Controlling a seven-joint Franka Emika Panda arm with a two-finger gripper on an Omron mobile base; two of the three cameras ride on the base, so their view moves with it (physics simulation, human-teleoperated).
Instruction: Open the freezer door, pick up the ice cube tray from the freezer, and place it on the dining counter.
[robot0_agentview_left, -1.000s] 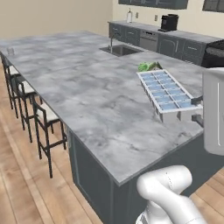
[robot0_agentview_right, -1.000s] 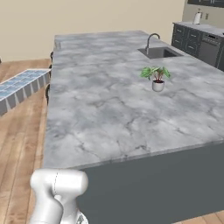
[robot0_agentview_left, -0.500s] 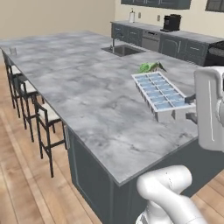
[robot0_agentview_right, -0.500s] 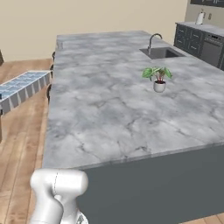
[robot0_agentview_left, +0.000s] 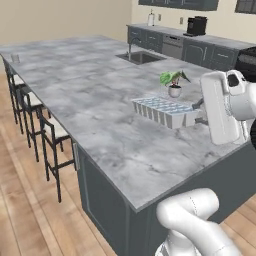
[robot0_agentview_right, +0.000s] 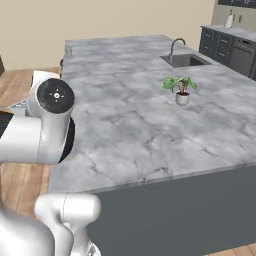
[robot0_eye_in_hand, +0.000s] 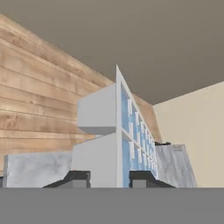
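Grey marble-patterned stone makes up the dining counter (robot0_agentview_left: 95, 100), a very large island top on a dark grey-blue base, and its near corner sits just ahead of the robot in both base views. In the left base view the ice cube tray (robot0_agentview_left: 165, 111), white with pale blue cubes, is over the counter's right part, roughly level, and whether it touches the stone cannot be told. In the hand view the gripper (robot0_eye_in_hand: 109, 178) holds the tray's near edge, one dark fingertip on each side of its white wall, closed onto it.

Just beyond the tray stands a small potted plant (robot0_agentview_left: 173, 82) in a white pot, on the counter. Along the counter's left side a row of dark stools (robot0_agentview_left: 42, 132) with pale seats stands on the wooden floor (robot0_agentview_left: 30, 215).

Farther along, a sink (robot0_agentview_left: 140, 57) with a curved faucet (robot0_agentview_right: 175, 46) is let into the stone. At the far end a wall counter (robot0_agentview_left: 175, 35) on dark cabinets carries a black coffee machine (robot0_agentview_left: 196, 25), against a beige wall (robot0_agentview_right: 100, 17).
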